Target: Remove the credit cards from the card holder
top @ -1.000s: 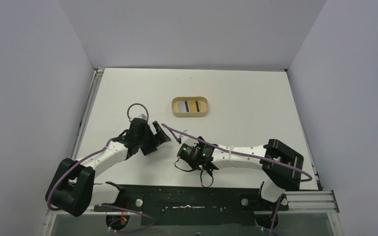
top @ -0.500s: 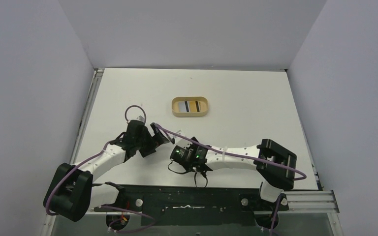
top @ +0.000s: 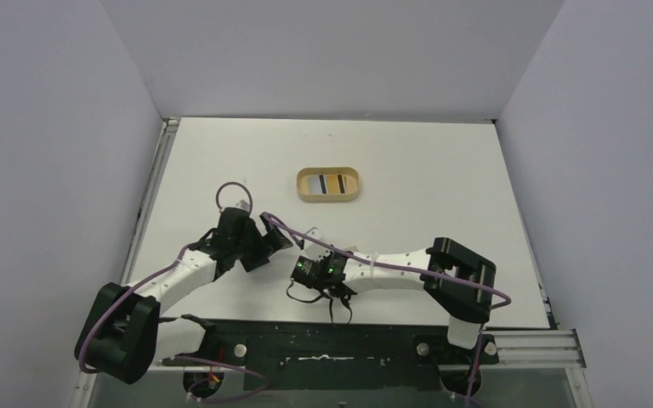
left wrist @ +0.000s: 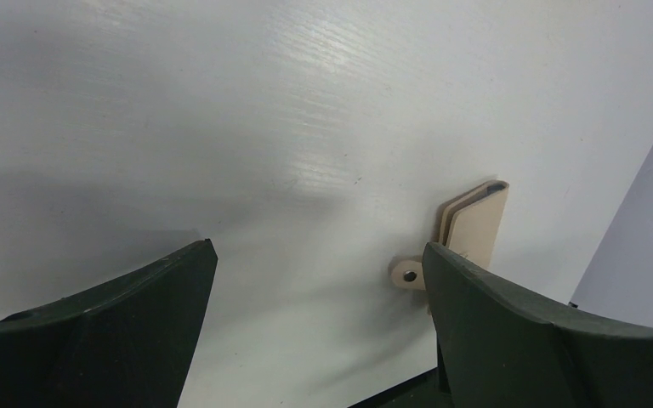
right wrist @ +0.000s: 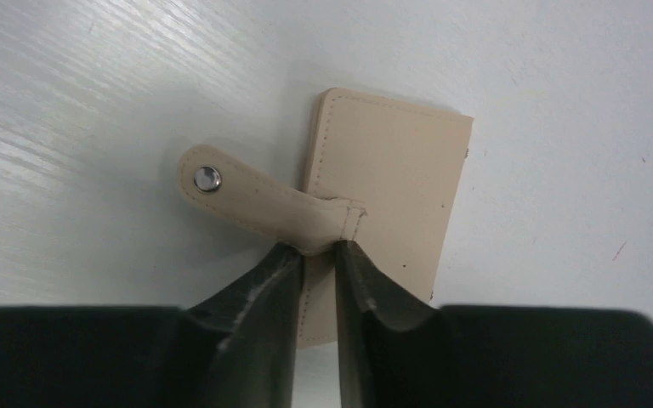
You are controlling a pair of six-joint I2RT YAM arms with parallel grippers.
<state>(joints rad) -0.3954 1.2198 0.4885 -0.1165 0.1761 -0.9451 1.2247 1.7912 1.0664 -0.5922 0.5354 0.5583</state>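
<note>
One tan card holder [right wrist: 391, 187], snap tab [right wrist: 238, 194] pinched by the right fingers [right wrist: 259, 297]; left fingers [left wrist: 102, 331] spread wide; two credit cards [top: 336, 184] in oval tray [top: 303, 195].

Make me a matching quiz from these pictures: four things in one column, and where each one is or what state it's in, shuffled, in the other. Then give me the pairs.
Things:
1. left gripper
2. right gripper
3. card holder
4. oval tray

Places and states:
A. far middle of the table, apart from both arms
B. jaws pinched on a tan tab
C. jaws wide apart, holding nothing
D. lying on the table beside the two grippers, tab sticking out

Pairs: 1-C, 2-B, 3-D, 4-A
</note>
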